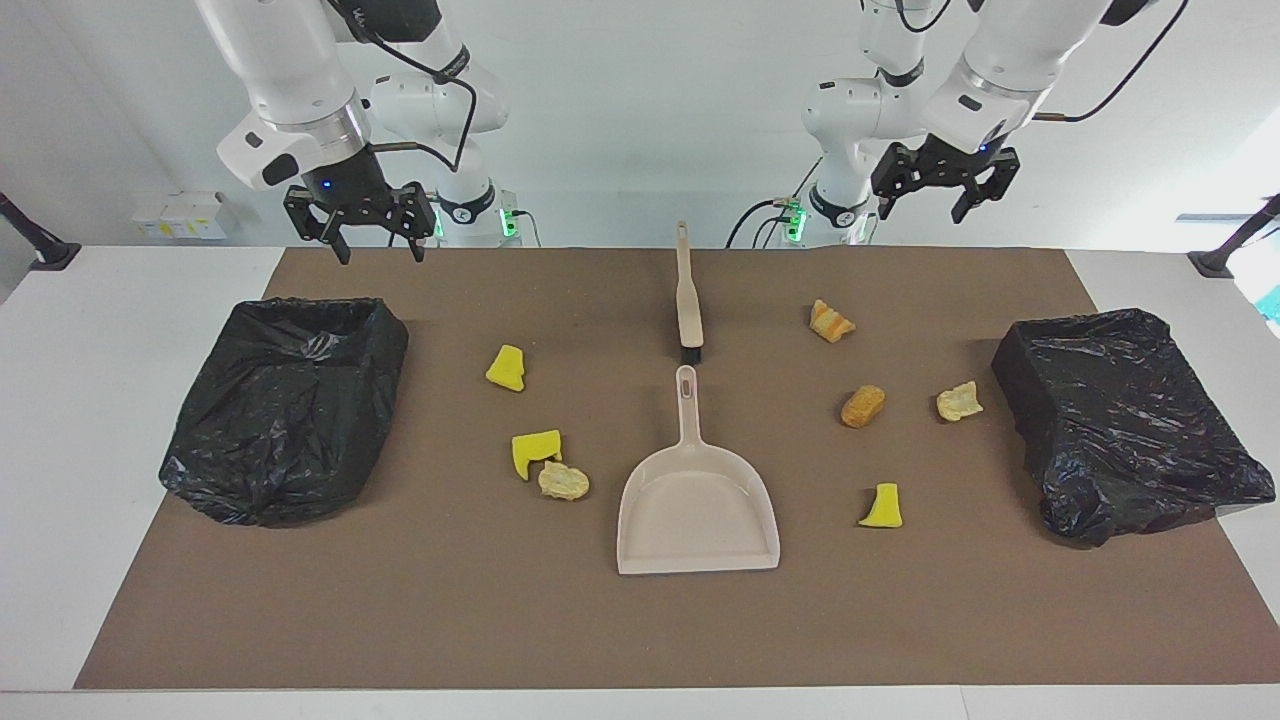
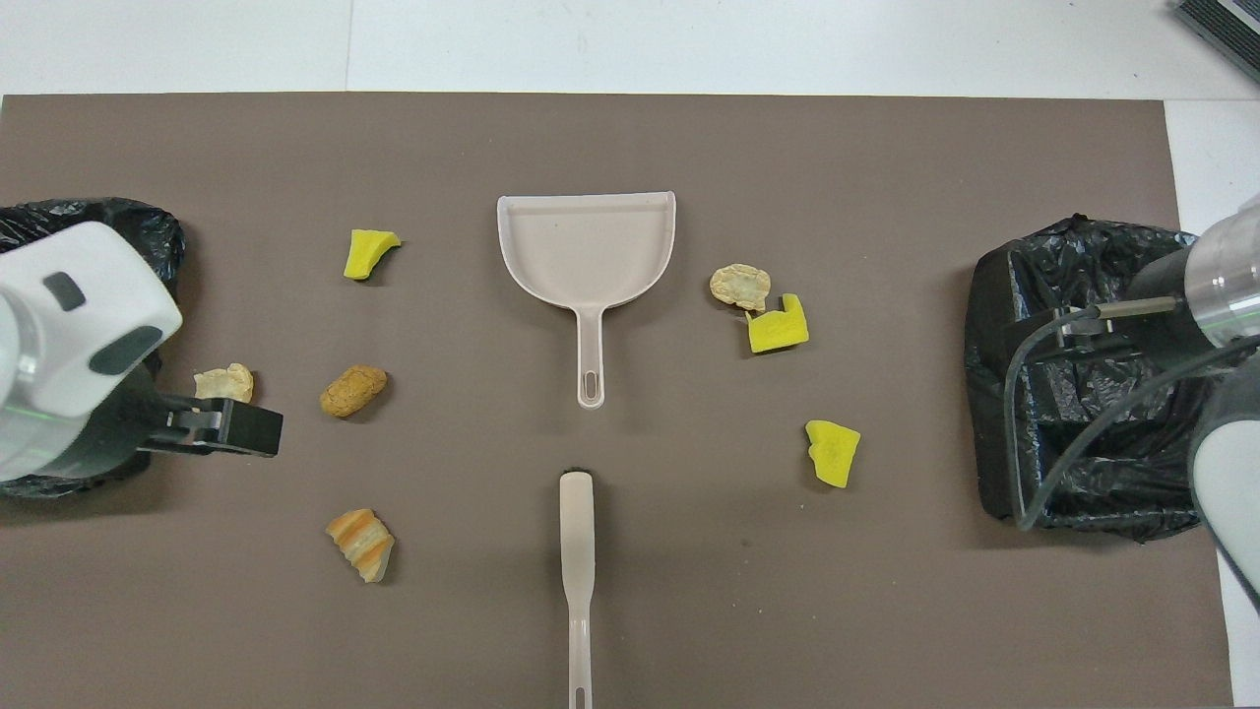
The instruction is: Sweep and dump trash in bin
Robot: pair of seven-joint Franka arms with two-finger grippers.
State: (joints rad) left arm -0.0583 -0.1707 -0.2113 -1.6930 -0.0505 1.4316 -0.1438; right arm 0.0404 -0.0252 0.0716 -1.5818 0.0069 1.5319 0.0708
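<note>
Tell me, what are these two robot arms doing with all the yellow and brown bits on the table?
Nothing has been swept up yet. Seven scraps of trash lie scattered on the brown mat, around a beige dustpan and a beige brush that nobody is holding. A black-lined bin sits at each end of the table. The left gripper and the right gripper both hang in the air, open and empty, above the table.
</note>
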